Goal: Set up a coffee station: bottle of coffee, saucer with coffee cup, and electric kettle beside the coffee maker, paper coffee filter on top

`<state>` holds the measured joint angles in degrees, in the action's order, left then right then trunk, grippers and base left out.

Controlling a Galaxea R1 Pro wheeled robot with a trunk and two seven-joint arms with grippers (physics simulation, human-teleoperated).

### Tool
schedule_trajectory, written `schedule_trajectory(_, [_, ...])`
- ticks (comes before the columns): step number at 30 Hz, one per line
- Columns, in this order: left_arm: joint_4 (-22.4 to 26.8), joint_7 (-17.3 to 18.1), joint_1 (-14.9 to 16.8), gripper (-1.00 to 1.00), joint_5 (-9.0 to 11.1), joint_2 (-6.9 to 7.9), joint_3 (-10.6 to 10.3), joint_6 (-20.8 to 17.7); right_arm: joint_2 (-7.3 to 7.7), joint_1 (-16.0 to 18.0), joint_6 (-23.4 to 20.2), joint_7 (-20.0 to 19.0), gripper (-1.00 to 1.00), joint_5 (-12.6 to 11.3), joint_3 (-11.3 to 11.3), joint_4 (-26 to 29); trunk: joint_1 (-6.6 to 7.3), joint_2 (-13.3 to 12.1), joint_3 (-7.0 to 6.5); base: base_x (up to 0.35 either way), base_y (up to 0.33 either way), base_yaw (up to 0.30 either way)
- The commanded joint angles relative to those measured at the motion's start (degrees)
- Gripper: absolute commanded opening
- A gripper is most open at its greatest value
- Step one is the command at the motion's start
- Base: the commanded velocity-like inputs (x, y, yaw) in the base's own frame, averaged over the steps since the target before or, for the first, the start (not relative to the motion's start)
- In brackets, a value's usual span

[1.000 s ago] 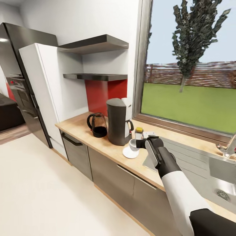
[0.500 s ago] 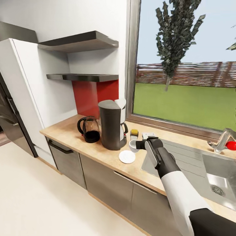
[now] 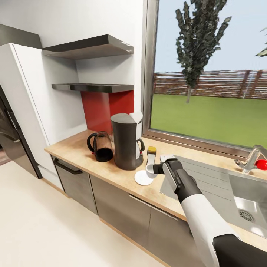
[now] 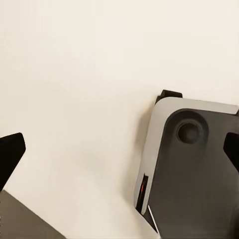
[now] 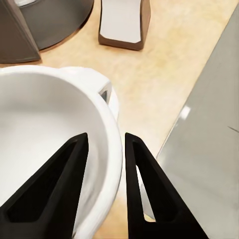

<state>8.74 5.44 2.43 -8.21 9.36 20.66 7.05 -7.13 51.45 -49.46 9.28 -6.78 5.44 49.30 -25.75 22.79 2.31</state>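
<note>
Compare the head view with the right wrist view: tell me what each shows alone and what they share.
Head view alone: the electric kettle, saucer, kitchen shelf, window and sink basin. Right wrist view alone: the right gripper's fingers pinching the coffee cup's rim, one inside, one outside. Shared: the cup, the gripper, the coffee maker, the bottle of coffee and the kitchen countertop.
</note>
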Motion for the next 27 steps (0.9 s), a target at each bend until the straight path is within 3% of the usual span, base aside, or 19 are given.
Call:
schedule_trajectory(1, [-0.1, 0.2, 0.1, 1.00, -0.7, -0.01, 0.4, 0.2, 0.02, 0.1, -0.2, 0.6, -1.00, -0.6, 0.1, 0.0, -0.04, 0.1, 0.13, 0.000, 0.000, 0.000])
schedule_trajectory(12, [-0.2, 0.1, 0.1, 1.00, -0.8, -0.04, 0.3, 0.0, 0.18, 0.1, 0.1, 0.6, -1.00, -0.4, 0.1, -1.0, -0.04, 0.1, 0.13, 0.035, 0.022, 0.000])
schedule_trajectory(18, [-0.2, 0.0, 0.1, 1.00, -0.8, -0.04, 0.3, -0.1, 0.21, 0.1, 3.7, 0.6, -1.00, -0.4, 0.1, -4.4, -0.04, 0.1, 0.13, 0.200, 0.176, 0.000])
schedule_trajectory(27, [-0.2, 0.1, 0.0, 1.00, -0.8, -0.04, 0.3, 0.0, 0.28, 0.1, 8.4, 0.5, -1.00, -0.5, 0.1, -8.2, -0.04, 0.1, 0.13, 0.026, 0.022, 0.000])
